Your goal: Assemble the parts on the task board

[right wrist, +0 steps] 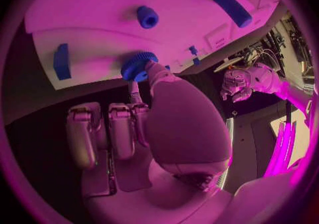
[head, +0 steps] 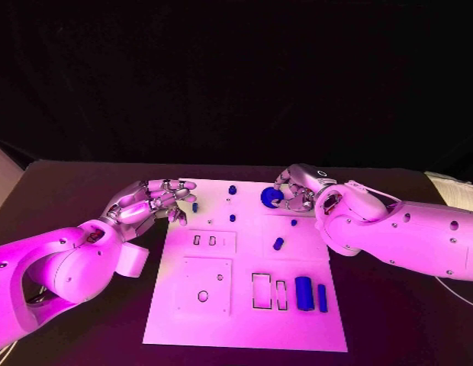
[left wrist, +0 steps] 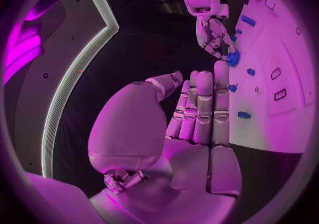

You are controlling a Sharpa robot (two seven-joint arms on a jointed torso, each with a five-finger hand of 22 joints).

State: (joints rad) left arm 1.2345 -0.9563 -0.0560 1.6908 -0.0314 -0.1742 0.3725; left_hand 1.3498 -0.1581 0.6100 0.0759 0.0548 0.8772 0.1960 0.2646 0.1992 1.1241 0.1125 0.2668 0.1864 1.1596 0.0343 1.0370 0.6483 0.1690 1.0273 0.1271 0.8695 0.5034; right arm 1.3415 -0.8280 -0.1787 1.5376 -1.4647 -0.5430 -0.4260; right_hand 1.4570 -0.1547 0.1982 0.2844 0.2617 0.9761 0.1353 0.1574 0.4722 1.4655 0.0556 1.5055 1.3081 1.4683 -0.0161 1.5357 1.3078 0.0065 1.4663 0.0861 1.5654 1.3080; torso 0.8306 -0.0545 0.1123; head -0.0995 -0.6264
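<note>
Left robot hand point(head: 149, 201) reaches in from eight o'clock, fingers loosely curled and holding nothing; right robot hand point(head: 298, 191) enters from four o'clock, its fingertips point(right wrist: 154, 69) touching a round knob.

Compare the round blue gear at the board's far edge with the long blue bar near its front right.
The gear is round and knurled; the bar is long and smooth. The right hand touches the gear; the bar lies beside a thinner blue bar. Both are blue parts on the white board.
</note>
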